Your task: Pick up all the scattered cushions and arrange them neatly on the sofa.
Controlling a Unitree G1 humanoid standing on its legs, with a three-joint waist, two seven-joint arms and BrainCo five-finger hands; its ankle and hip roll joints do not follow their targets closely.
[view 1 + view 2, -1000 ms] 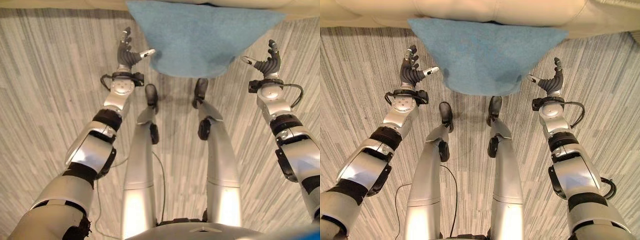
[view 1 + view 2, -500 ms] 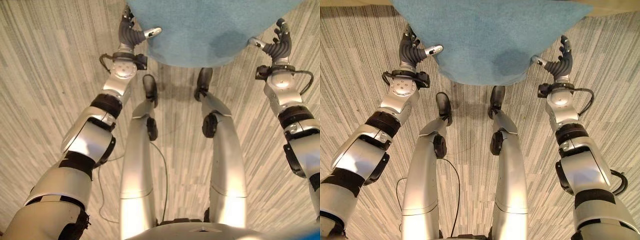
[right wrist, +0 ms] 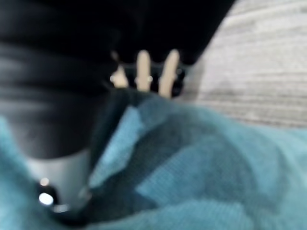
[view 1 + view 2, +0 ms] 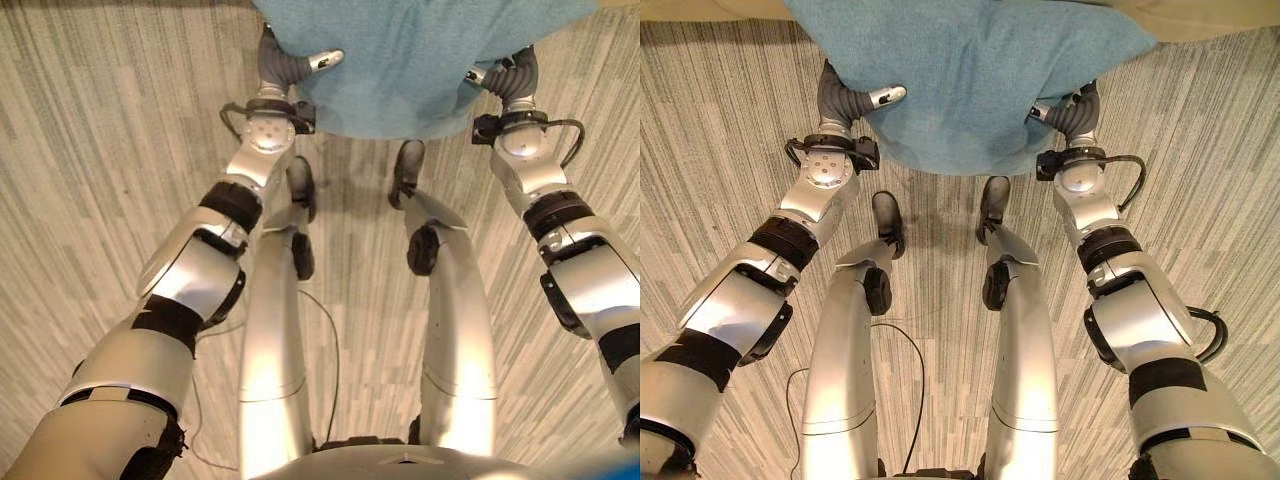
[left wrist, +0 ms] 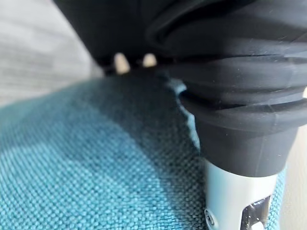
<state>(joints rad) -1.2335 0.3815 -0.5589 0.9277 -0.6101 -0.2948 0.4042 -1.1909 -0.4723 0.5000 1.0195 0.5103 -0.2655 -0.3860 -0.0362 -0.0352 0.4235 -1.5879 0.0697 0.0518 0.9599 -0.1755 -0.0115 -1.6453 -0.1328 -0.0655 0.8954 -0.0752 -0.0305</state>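
Top centre of frame, I'm reaching around the teal woven fabric cushion point(image 4: 970, 80) with left hand point(image 4: 845, 100) and right hand point(image 4: 1070, 110), thumbs pressing on top, fingers hidden underneath; not yet placed on the beige sofa point(image 4: 1200, 15).

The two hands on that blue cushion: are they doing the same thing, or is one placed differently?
Nearly mirrored. The left hand meets the blue cushion at its left edge, the right hand at its right edge. The left hand's thumb lies in plain sight on top of the fabric; the right hand's thumb is more tucked into it. Both hands' fingers go under the cushion, out of sight, so their grip cannot be judged.
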